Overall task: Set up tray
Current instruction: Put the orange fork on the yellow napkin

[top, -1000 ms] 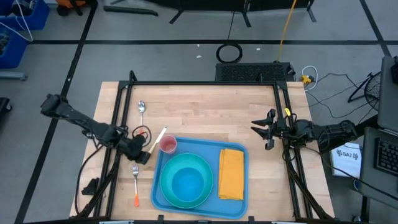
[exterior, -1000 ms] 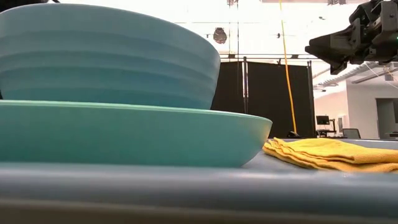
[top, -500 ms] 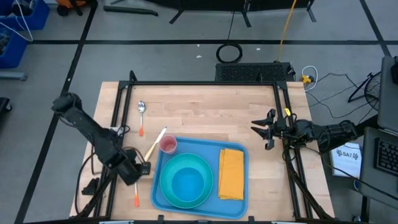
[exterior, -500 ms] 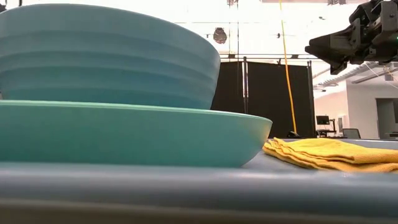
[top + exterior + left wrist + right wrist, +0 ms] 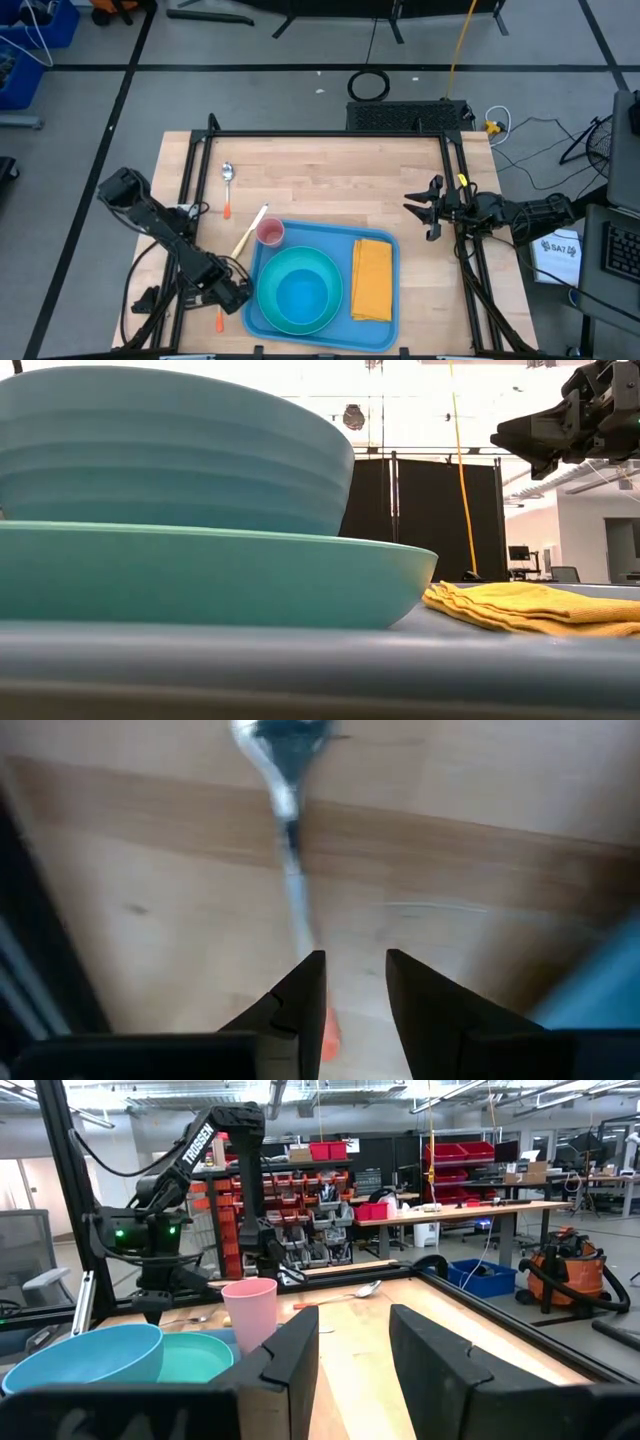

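Observation:
The blue tray (image 5: 335, 240) lies near the table's near edge. It carries a teal plate (image 5: 268, 305) with a blue bowl (image 5: 298, 290) in it, a pink cup (image 5: 270, 233) and a folded yellow napkin (image 5: 372, 278). A fork (image 5: 292, 850) with an orange handle (image 5: 218, 322) lies on the wood left of the tray. My left gripper (image 5: 228, 293) hovers open over it; in the left wrist view its fingertips (image 5: 355, 990) stand either side of where the metal shaft meets the handle. My right gripper (image 5: 425, 210) waits open above the table's right side.
A spoon (image 5: 228, 180) with an orange handle and a pale stick-like utensil (image 5: 248, 232) lie on the wood left of and beyond the tray. Black frame rails (image 5: 190, 190) run along the table's sides. Bare wood (image 5: 330, 180) stretches beyond the tray.
My left gripper has swung from beside the pink cup toward the table's near edge and now hangs over the fork's upper part, left of the tray. The right arm has kept still, and nothing on the table has moved.

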### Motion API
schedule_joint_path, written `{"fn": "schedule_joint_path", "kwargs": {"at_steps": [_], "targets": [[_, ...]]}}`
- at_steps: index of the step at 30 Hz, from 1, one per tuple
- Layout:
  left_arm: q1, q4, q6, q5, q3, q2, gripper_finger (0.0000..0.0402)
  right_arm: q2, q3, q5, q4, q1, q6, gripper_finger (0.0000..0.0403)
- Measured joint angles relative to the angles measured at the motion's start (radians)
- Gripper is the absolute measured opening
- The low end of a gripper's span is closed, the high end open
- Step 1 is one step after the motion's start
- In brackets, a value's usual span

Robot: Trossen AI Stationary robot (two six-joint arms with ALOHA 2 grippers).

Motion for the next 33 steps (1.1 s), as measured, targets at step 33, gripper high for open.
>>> {"fn": "schedule_joint_path", "kwargs": {"at_steps": [33], "targets": [[-0.004, -0.236, 0.006, -0.021, 0.082, 0.079, 0.0113, 0.0, 0.0, 0.0, 0.0, 0.0, 0.0, 0.0116]]}}
